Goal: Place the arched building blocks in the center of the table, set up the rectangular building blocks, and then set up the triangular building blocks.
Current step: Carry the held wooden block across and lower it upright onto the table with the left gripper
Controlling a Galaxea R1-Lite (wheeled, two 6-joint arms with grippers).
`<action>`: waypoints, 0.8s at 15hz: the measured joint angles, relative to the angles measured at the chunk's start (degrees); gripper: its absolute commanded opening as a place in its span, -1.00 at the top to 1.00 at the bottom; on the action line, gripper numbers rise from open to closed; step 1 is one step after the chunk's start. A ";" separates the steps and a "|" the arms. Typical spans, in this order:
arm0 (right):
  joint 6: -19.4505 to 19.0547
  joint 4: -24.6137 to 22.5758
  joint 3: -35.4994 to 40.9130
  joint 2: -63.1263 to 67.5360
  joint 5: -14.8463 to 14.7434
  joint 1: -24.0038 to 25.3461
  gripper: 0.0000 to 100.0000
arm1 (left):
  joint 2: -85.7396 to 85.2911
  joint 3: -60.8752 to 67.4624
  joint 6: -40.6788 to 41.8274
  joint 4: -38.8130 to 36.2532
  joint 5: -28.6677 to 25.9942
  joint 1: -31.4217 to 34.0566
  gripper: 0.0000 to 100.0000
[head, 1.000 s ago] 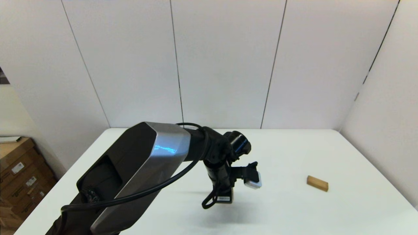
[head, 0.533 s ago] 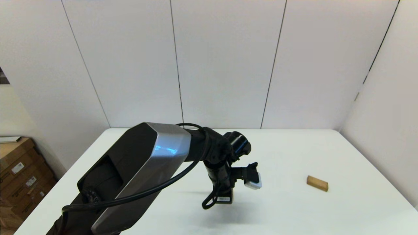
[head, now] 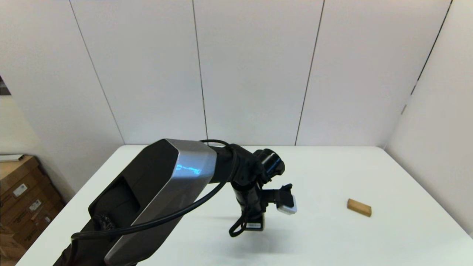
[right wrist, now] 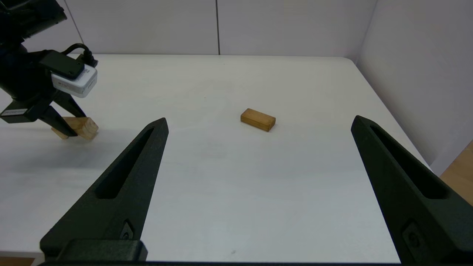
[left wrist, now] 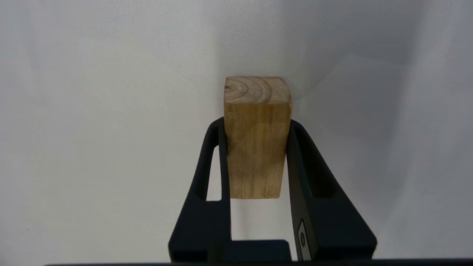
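Light wood clamped in the left gripper (left wrist: 255, 125): arched building block (left wrist: 255, 147) held across its 2 broad side faces, end grain pointing away from the wrist. Both black fingers (left wrist: 212, 173) pressed flat against the wood, no gap on either side. Notch not visible from the wrist view. Far end of the block down at the surface of the table (head: 332, 177); actual contact cannot be confirmed. In the head view, block hidden behind the left wrist, with the arm reaching in over the middle of the table.

Rectangular building block (head: 359, 207) lying flat on its broad face toward the right side of the table, turned at a slight angle to the table edges. Well apart from the left gripper, with bare white surface between the 2. Clear margin also between this block and the right edge, the far edge and the near edge.

Right gripper (right wrist: 258, 120) well above the near right part of the table, fingers spread wide, nothing between them. Rectangular building block ahead of its fingertips, at a distance, roughly centred between them. Rounded far right corner of the table beyond.
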 measured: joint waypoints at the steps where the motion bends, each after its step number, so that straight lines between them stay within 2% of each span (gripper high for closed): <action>1: 0.02 -0.02 0.00 0.00 0.00 0.00 -1.00 | 0.00 0.00 0.00 -0.02 -0.05 0.00 1.00; 3: 0.00 0.00 0.00 0.00 0.00 -0.02 -1.00 | 0.00 -0.01 0.00 0.06 -0.05 -0.01 1.00; 4: 0.00 -0.02 0.00 0.00 0.00 -0.02 -1.00 | 0.00 -0.01 0.00 0.09 -0.06 -0.04 -1.00; 12: 0.00 -0.02 0.00 0.00 0.00 0.00 -1.00 | -0.16 -0.04 -0.28 -0.33 -0.02 -0.09 -1.00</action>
